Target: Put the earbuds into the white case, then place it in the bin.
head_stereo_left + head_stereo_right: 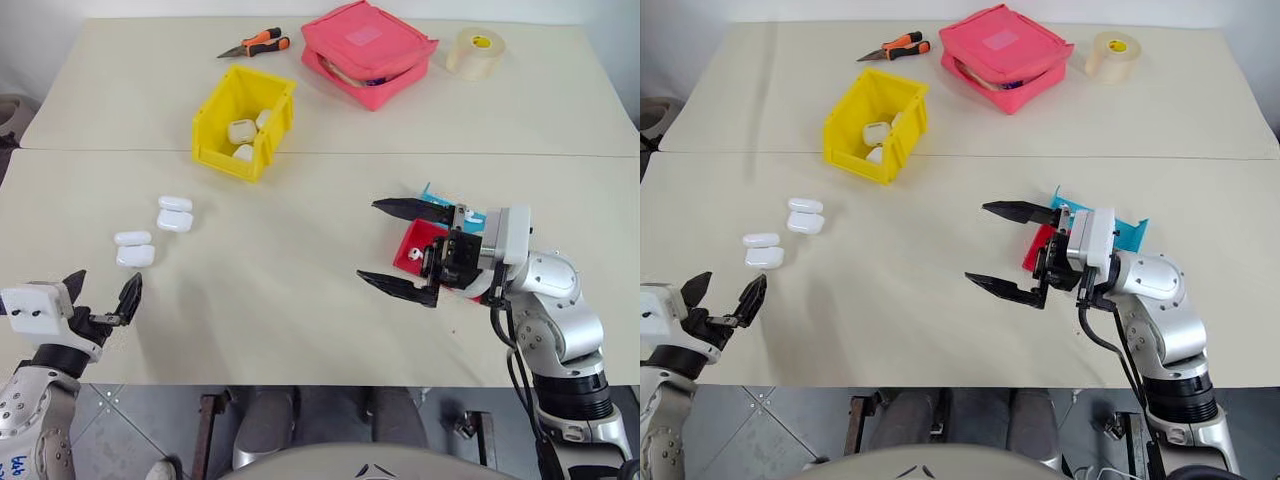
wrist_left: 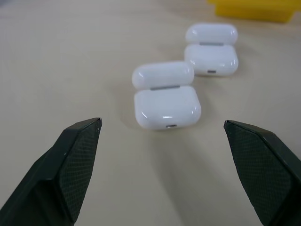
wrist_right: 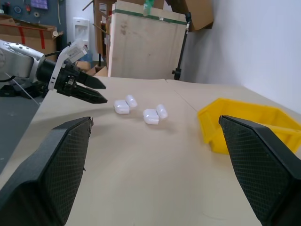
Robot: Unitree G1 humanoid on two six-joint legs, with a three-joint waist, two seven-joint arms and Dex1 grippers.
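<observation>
Left hand (image 1: pixel 103 297) spread, empty; nearest open white case (image 2: pixel 167 107) lies just ahead between its fingers. Glossy, light, slippery, I judge: pinch the base's flat sides. Right hand (image 1: pixel 405 247) spread, empty.

A pair of pliers with orange-and-black handles (image 1: pixel 255 43) lies near the tabletop's far edge. Just beside it toward the right sits a pink zippered pouch (image 1: pixel 369 52), partly unzipped. A roll of pale tape (image 1: pixel 475 52) rests flat near the far right corner. Toward the right edge, a shallow red tray (image 1: pixel 418 246) lies against a shallow blue tray (image 1: pixel 1124 229).
</observation>
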